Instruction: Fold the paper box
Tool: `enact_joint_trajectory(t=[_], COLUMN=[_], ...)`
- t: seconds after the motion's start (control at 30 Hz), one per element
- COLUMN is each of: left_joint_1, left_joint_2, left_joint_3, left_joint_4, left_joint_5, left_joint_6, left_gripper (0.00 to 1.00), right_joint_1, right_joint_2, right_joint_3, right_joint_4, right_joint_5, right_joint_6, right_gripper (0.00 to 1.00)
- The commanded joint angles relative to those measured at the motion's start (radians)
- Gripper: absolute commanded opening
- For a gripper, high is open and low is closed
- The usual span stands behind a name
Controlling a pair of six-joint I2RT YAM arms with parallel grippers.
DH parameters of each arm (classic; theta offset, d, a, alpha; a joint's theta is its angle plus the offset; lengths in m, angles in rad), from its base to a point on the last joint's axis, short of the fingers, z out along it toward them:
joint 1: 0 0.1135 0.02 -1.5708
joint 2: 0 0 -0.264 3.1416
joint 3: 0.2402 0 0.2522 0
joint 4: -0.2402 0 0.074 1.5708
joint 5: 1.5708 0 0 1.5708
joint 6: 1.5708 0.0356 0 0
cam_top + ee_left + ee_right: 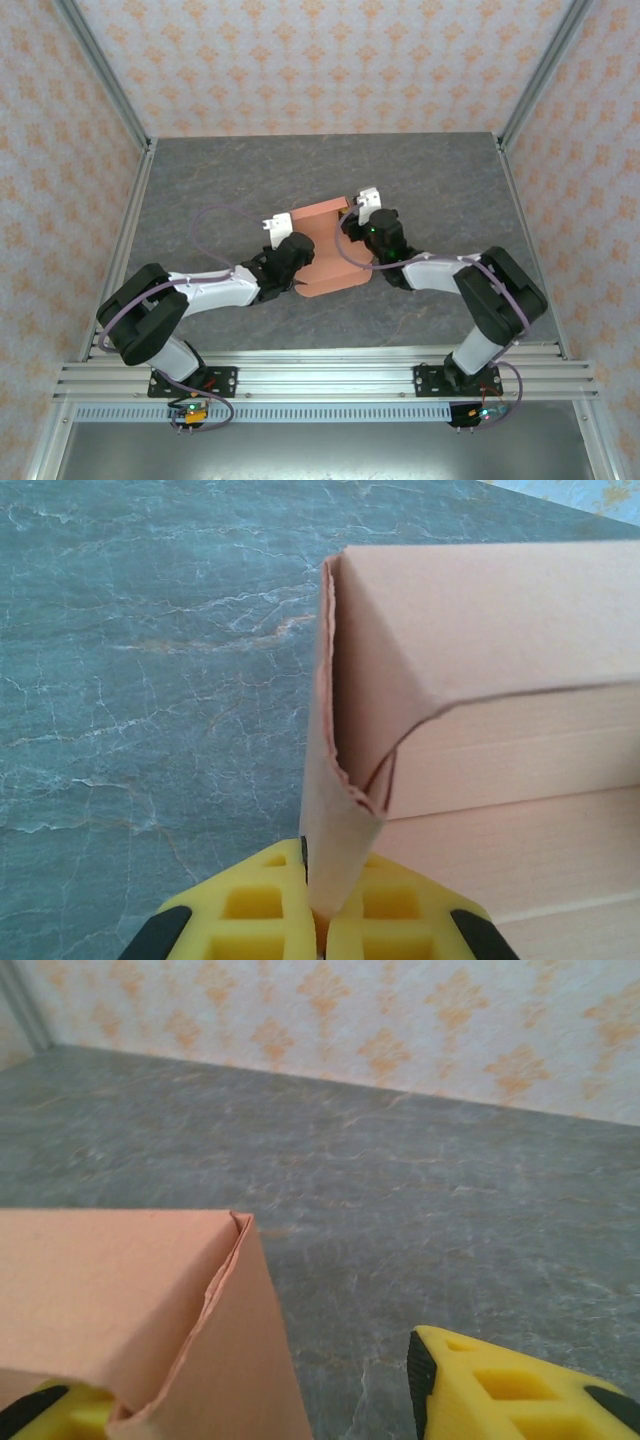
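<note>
The paper box is salmon-orange card, partly folded, lying mid-table between both arms. My left gripper is at its left end. In the left wrist view the yellow fingers of the left gripper are shut on an upright side flap of the paper box, whose folded walls stretch off to the right. My right gripper is at the box's far right corner. In the right wrist view the right gripper is open. A corner of the paper box stands between its fingers, and the right finger is clear of the card.
The grey marbled tabletop is bounded by patterned walls and metal corner posts. An aluminium rail with both arm bases runs along the near edge. Bare table lies beyond the box toward the back wall.
</note>
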Motion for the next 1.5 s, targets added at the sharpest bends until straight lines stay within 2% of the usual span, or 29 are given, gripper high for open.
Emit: enact_joint_trajectory(t=[0.0, 0.1, 0.17, 0.33, 0.4, 0.53, 0.63, 0.87, 1.07, 1.23, 1.4, 1.47], left_joint_1=[0.004, 0.003, 0.003, 0.002, 0.002, 0.001, 0.001, 0.002, 0.002, 0.002, 0.001, 0.002], left_joint_2=[-0.006, -0.011, -0.006, -0.002, -0.006, -0.024, -0.029, -0.022, -0.017, -0.009, -0.017, -0.013], left_joint_3=[0.024, 0.051, 0.076, 0.086, 0.088, 0.091, 0.097, 0.116, 0.144, 0.157, 0.153, 0.154], left_joint_4=[-0.099, -0.142, -0.171, -0.176, -0.187, -0.201, -0.207, -0.224, -0.291, -0.312, -0.319, -0.317], left_joint_5=[-0.088, -0.082, -0.062, -0.043, -0.040, -0.030, -0.021, -0.019, -0.041, -0.054, -0.061, -0.057], left_joint_6=[-0.064, -0.090, -0.097, -0.114, -0.122, -0.143, -0.155, -0.166, -0.220, -0.252, -0.260, -0.259], left_gripper=[0.00, 0.00, 0.00, 0.00, 0.00, 0.00, 0.00, 0.00, 0.00, 0.00, 0.00, 0.00], right_joint_1=[-0.072, -0.101, -0.103, -0.103, -0.103, -0.102, -0.091, -0.024, 0.061, 0.095, 0.115, 0.123], right_joint_2=[-0.060, -0.068, -0.066, -0.069, -0.079, -0.084, -0.084, -0.018, 0.063, 0.118, 0.138, 0.149], right_joint_3=[-0.005, 0.024, 0.051, 0.067, 0.056, 0.024, 0.027, 0.101, 0.128, 0.143, 0.132, 0.129], right_joint_4=[-0.127, -0.196, -0.242, -0.251, -0.225, -0.139, -0.134, -0.197, -0.108, -0.069, -0.028, 0.003], right_joint_5=[-0.289, -0.419, -0.493, -0.563, -0.511, -0.288, -0.168, -0.064, 0.221, 0.356, 0.503, 0.547], right_joint_6=[-0.058, -0.097, -0.137, -0.181, -0.174, -0.148, -0.163, -0.222, -0.213, -0.198, -0.151, -0.146], right_gripper=[0.53, 0.57, 0.64, 0.67, 0.67, 0.63, 0.61, 0.57, 0.46, 0.44, 0.27, 0.25])
